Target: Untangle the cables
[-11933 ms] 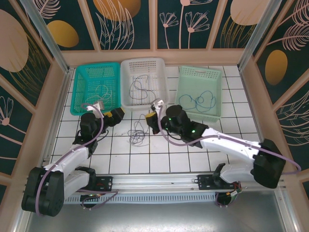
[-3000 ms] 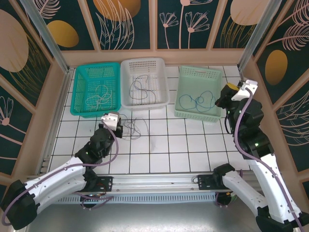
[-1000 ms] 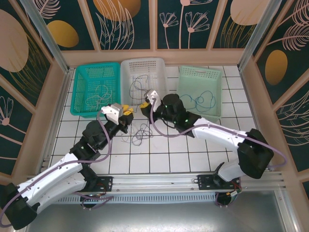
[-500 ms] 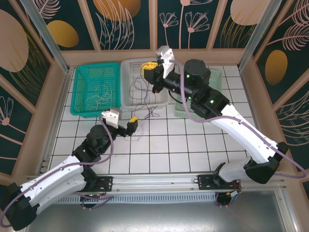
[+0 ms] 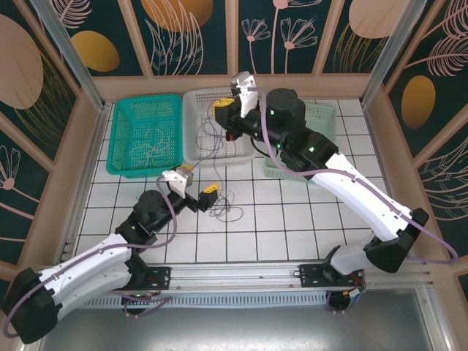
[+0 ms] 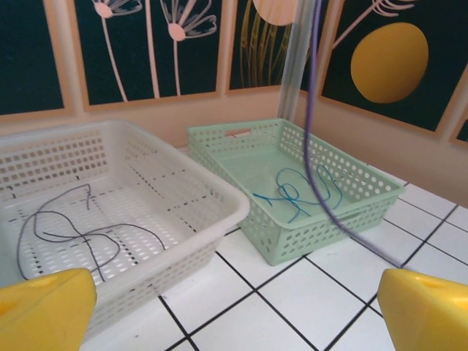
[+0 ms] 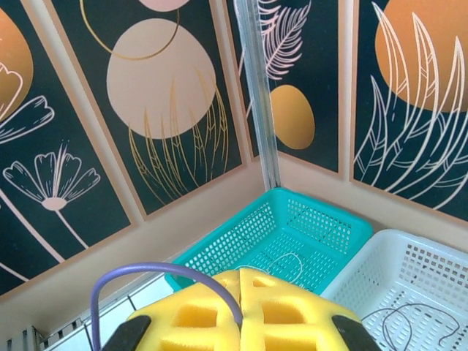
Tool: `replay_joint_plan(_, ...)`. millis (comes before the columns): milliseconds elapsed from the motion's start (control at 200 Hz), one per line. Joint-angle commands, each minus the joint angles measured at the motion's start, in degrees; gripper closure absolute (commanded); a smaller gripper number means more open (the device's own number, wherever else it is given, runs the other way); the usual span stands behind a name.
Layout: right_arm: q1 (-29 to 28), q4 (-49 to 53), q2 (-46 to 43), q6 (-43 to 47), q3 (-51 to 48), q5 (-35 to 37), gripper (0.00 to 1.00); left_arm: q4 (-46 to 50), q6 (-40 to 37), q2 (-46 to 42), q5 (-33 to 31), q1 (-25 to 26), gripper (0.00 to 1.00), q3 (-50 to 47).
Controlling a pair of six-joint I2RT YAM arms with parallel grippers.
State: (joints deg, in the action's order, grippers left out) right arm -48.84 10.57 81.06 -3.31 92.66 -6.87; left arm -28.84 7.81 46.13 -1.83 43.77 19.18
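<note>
Beside the left gripper (image 5: 199,181), whose fingers are held wide apart, the cables (image 5: 227,208) are seen bunched on the tiles. The right gripper (image 5: 225,115) is squeezed together, up over the white basket (image 5: 189,126). The pulling-apart seems under way; next, one strand must be pinched and lifted.

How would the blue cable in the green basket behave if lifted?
Probably floppy: the blue cable lies in loose curves in the pale green basket. Likely very light, being so thin. Its strands cross, so it might lift as one knot.

Dark cable (image 5: 228,211), blue cable (image 6: 292,196), mint-green basket (image 6: 333,223)
</note>
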Motion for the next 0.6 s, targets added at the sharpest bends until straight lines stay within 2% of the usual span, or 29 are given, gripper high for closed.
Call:
replay_joint_plan(0, 0.4, -1.9, -0.4, 0.6, 2.7, 3.9, 1.0, -3.9, 0.1, 1.0, 2.0, -0.2, 0.02, 2.0)
replay_joint_plan(290, 0.5, 1.2, 3.2, 3.5, 18.6, 5.7, 1.0, -7.3, -0.7, 2.2, 5.3, -0.2, 0.02, 1.4)
replay_joint_plan(420, 0.6, 2.5, 6.7, 2.0, 26.0, 3.1, 1.0, -11.0, -1.0, 4.8, 10.3, -0.2, 0.02, 1.7)
replay_joint_plan(596, 0.6, 3.9, 10.6, 0.6, 31.5, 1.1, 1.0, -12.9, -2.2, 10.5, 11.1, -0.2, 0.03, 5.0)
